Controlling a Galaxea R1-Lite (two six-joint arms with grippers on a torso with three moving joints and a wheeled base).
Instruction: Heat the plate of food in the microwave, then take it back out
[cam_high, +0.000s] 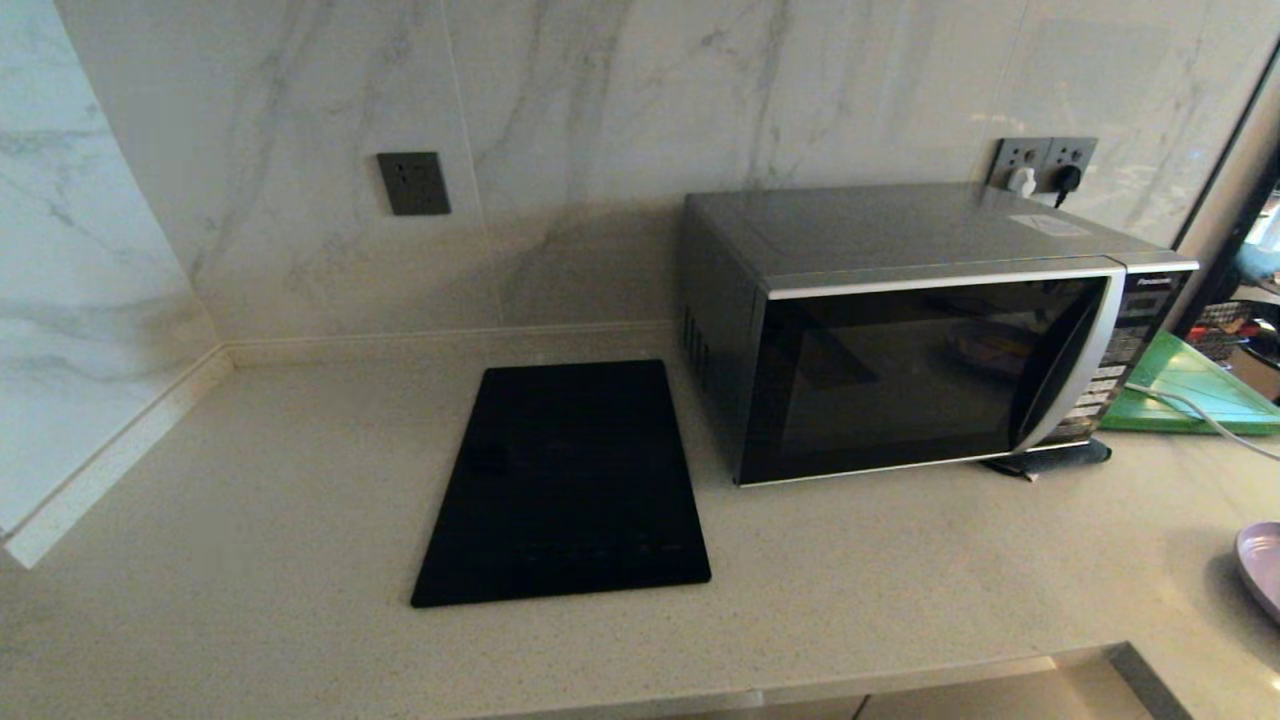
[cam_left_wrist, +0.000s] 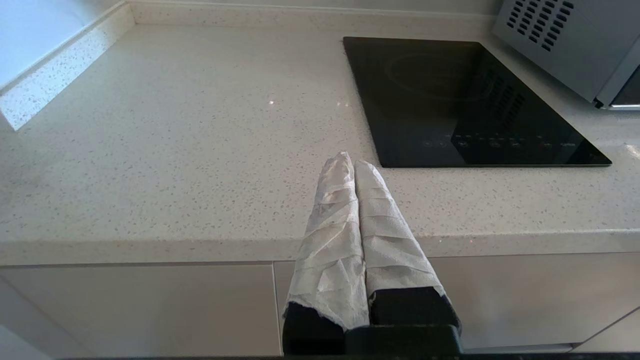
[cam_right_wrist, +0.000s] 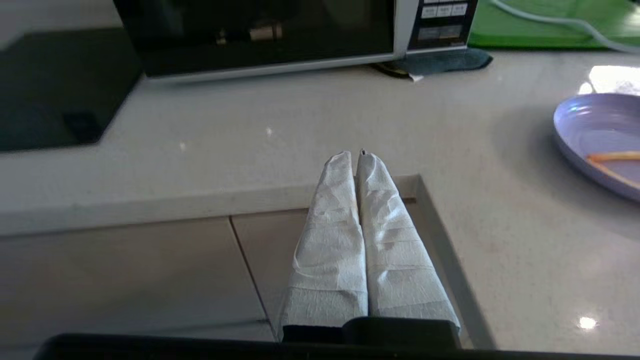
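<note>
With the microwave (cam_high: 930, 330) door shut on the desk (cam_high: 300, 500) and the plate of food (cam_right_wrist: 600, 145) lying to its right, both empty claws, left claw (cam_left_wrist: 354, 162) and right claw (cam_right_wrist: 356, 156), are closed, so the handle (cam_high: 1062, 365) should be pulled first.

The silver microwave (cam_high: 930, 330) is seen shut (black glass door); the lavender plate of food (cam_right_wrist: 602, 142) is set on the counter well apart
</note>
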